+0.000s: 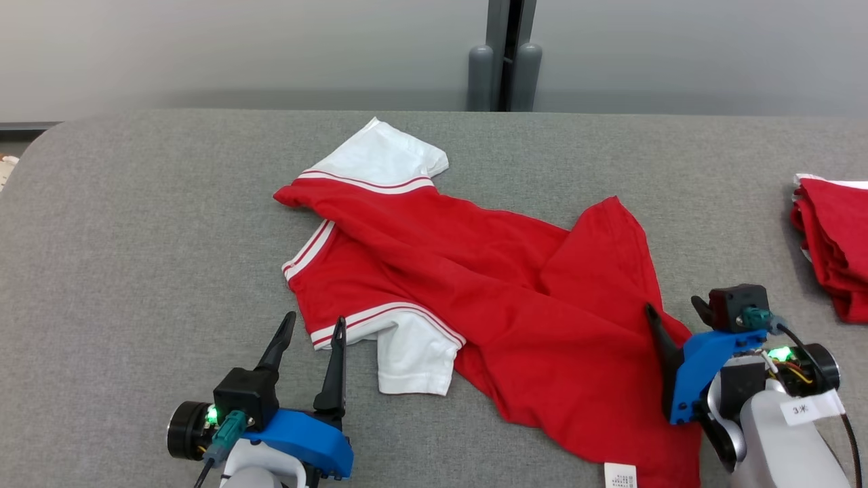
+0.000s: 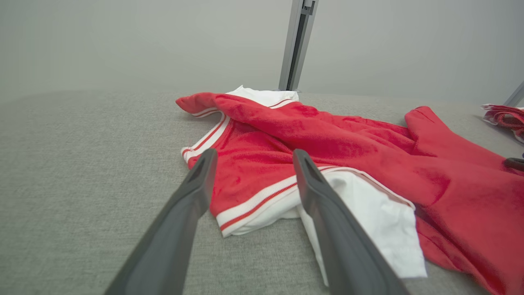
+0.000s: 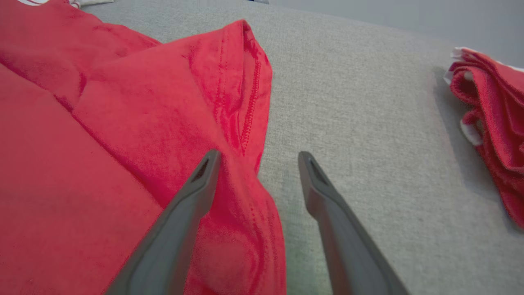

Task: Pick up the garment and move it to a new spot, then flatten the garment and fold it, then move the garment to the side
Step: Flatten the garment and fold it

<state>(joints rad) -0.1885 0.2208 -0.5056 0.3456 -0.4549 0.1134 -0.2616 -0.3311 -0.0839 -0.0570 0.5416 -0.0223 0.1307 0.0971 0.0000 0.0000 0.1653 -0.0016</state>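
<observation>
Grey fabric table (image 1: 135, 237) with a rumpled red-and-white shirt (image 1: 488, 271) at centre, sleeves toward the left.
Left claw (image 1: 315, 318), fingers spread, sits at the shirt's near white sleeve; right claw (image 1: 673, 305), also spread, straddles the red hem, perhaps touching it; folded red cloth (image 1: 834, 237) lies well apart at far right.

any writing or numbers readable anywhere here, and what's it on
"3" followed by a star-like mark that cannot be made out for sure: on the white sticker on the right forearm.
White tag at the near edge of the red garment: it carries print, but this is too small to read.
Nothing else is legible.
</observation>
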